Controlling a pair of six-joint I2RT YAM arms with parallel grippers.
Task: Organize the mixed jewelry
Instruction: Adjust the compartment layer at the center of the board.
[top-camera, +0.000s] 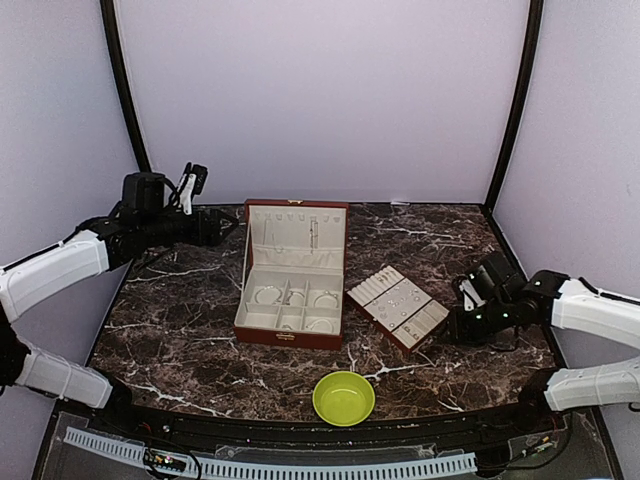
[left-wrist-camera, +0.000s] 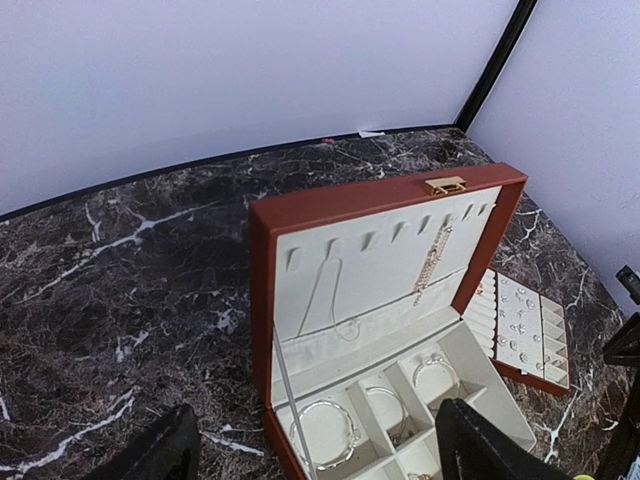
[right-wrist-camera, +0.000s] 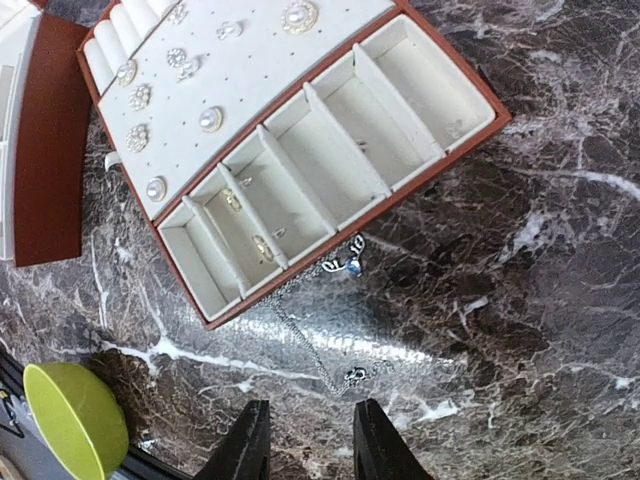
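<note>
Beside the tray: loose chain; right gripper closing, empty; risk: fine links slipping the pinch, snagging tray edge.

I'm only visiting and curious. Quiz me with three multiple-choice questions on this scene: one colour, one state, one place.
1. The outside of the box is: A blue; B red-brown; C black.
2. Its lid is: A shut; B open, standing upright; C taken off.
3. The green bowl sits: A inside the box; B on the table in front of the box; C on the lid.
Answers: B, red-brown walls show; B, its cream lining faces forward; B, marble lies all round it.
</note>
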